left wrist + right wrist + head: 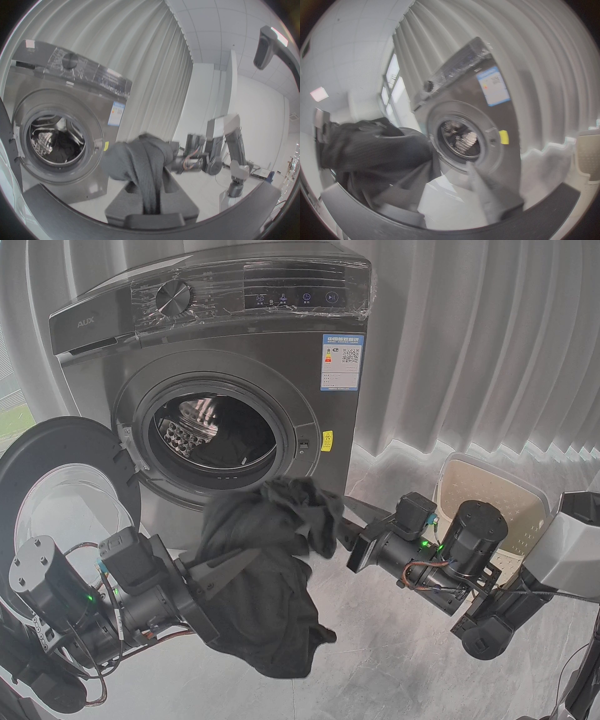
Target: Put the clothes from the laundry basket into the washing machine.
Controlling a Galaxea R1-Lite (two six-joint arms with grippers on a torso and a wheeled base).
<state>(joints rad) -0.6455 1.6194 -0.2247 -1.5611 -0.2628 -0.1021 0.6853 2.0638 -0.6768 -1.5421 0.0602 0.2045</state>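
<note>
Dark garment (269,590) held in the air just in front of the washing machine (250,359), below and slightly right of the open drum mouth (212,434). The door (62,490) is swung fully left. The laundry basket (494,490) stands on the floor (387,646) far right, against the curtain.

The left gripper (253,552) has its fingers closed narrowly on a fold of the cloth, which runs down between them. The right gripper (345,529) sits at the bunched top edge, on its right. Its fingers are spread wide, and the cloth lies against only one of them.

I judge the garment light, limp and easily snagged. It will not hold a shape, and any loose part will trail. The bunched upper mass is the best place to grip, since a hold there gathers several layers.

The long axis runs roughly vertical. The bunched end is up, nearest the drum, and the loose tail points to the floor. I expect that tail to catch on the door rim unless it is lifted clear. Something dark lies inside the drum, but I cannot tell what.
</note>
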